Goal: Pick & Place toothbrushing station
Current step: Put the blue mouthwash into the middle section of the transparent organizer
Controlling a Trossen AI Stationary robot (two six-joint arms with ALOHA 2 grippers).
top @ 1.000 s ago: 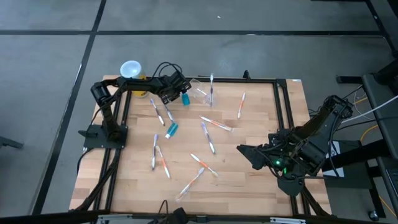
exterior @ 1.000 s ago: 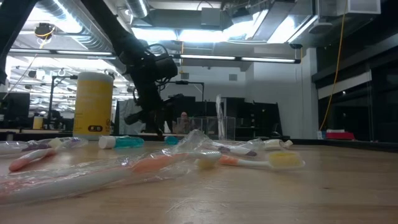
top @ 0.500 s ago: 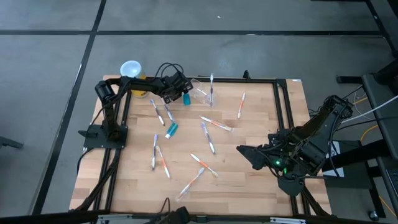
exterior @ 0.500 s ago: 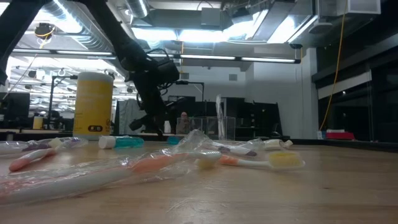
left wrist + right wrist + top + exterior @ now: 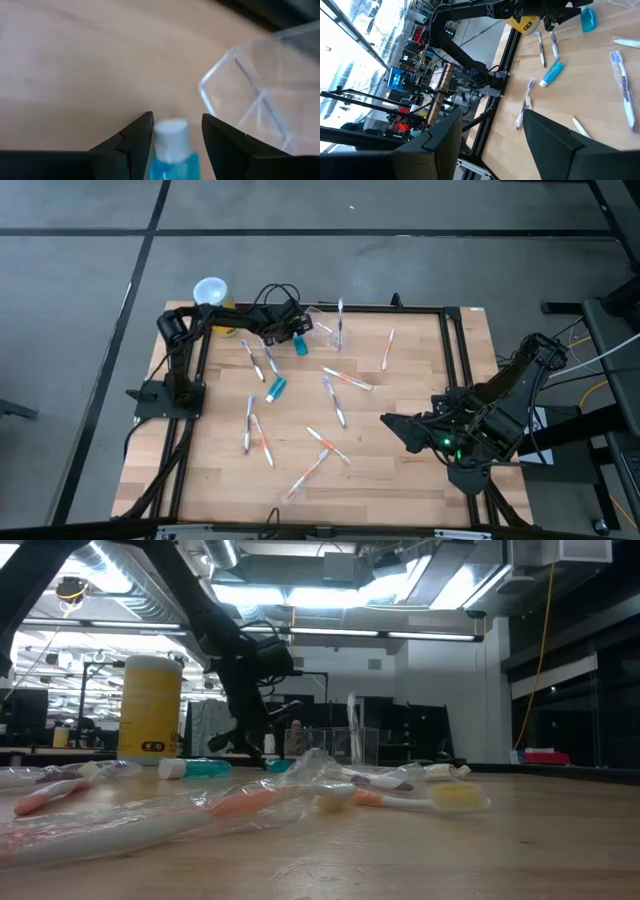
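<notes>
The clear plastic holder (image 5: 322, 329) stands at the table's far edge, and one toothbrush (image 5: 340, 322) sits at its right side. The holder also shows in the left wrist view (image 5: 265, 95). My left gripper (image 5: 290, 326) is open just left of the holder. Its fingers (image 5: 135, 142) stand on either side of the white cap of a small blue bottle (image 5: 170, 147), with a thin gap on each side. The bottle (image 5: 299, 344) lies on the table. My right gripper (image 5: 392, 424) is open and empty over the table's right half.
A yellow canister with a white top (image 5: 211, 292) stands at the far left corner. Several wrapped toothbrushes (image 5: 336, 380) and a blue tube (image 5: 277, 388) lie scattered over the wooden table. A black frame (image 5: 455, 350) runs along the table's edges.
My left gripper has gone down to the table, around the bottle's cap, and has stayed open.
</notes>
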